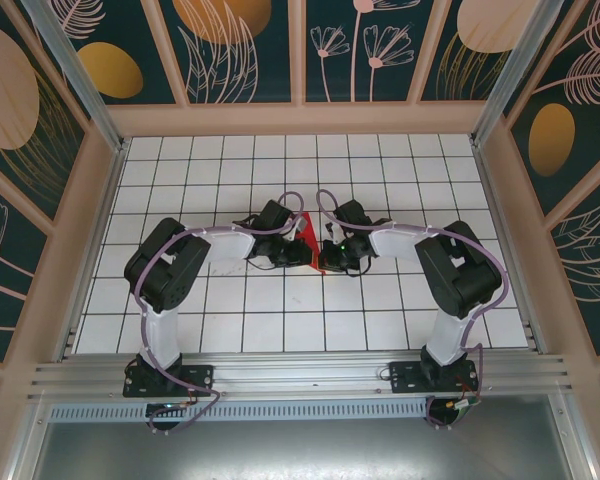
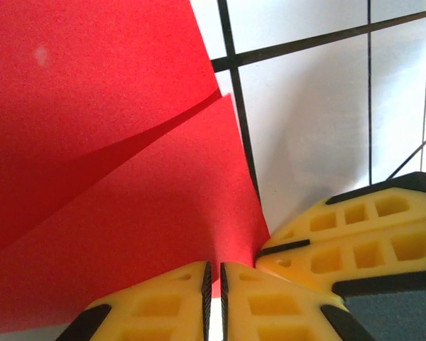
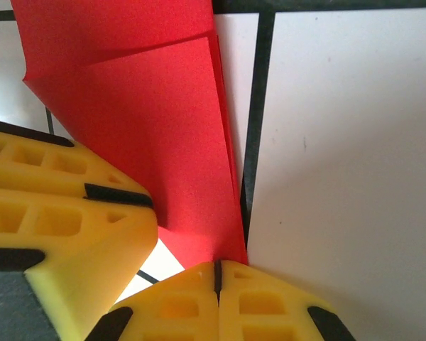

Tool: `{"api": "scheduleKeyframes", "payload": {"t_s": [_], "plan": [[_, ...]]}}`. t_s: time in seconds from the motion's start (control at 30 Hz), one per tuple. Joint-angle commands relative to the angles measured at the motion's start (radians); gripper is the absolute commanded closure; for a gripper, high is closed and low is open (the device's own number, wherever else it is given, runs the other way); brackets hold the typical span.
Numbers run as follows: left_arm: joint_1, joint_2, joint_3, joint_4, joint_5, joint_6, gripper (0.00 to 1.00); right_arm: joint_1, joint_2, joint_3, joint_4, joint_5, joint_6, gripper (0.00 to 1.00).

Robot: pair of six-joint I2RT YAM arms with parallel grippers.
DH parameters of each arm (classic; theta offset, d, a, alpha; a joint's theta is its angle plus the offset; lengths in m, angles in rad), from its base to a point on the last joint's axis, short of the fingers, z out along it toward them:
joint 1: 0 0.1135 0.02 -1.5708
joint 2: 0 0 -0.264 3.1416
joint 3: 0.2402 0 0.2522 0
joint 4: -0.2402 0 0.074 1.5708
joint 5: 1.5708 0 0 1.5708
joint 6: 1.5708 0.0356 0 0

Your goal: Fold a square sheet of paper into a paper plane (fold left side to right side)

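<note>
Bright, even light falls from above. The white tiled table [image 1: 280,320] shows no glare, and the arms cast only faint shadows on it. In the wrist views the red paper [image 2: 92,142] is vivid, with a dark shadow under its raised flap and soft grey shade on the tiles beside it. The yellow fingers [image 3: 57,234], close to the lens, look slightly soft.

The paper [image 1: 311,235] is held at the table's [image 1: 280,322] middle, between the left gripper [image 2: 214,275] and the right gripper [image 3: 217,273].
</note>
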Motion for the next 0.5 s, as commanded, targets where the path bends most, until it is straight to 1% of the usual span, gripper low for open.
{"api": "scheduleKeyframes", "payload": {"t_s": [0.0, 0.27, 0.47], "plan": [[0.0, 0.026, 0.019, -0.015, -0.051, 0.004, 0.84, 0.005, 0.053, -0.008, -0.095, 0.102, -0.021, 1.0], [0.01, 0.034, 0.013, -0.057, -0.139, 0.012, 0.85, 0.005, 0.053, -0.008, -0.12, 0.122, -0.029, 1.0], [0.058, 0.02, -0.005, -0.062, -0.166, 0.024, 0.85, 0.005, 0.053, -0.017, -0.119, 0.122, -0.03, 1.0]]}}
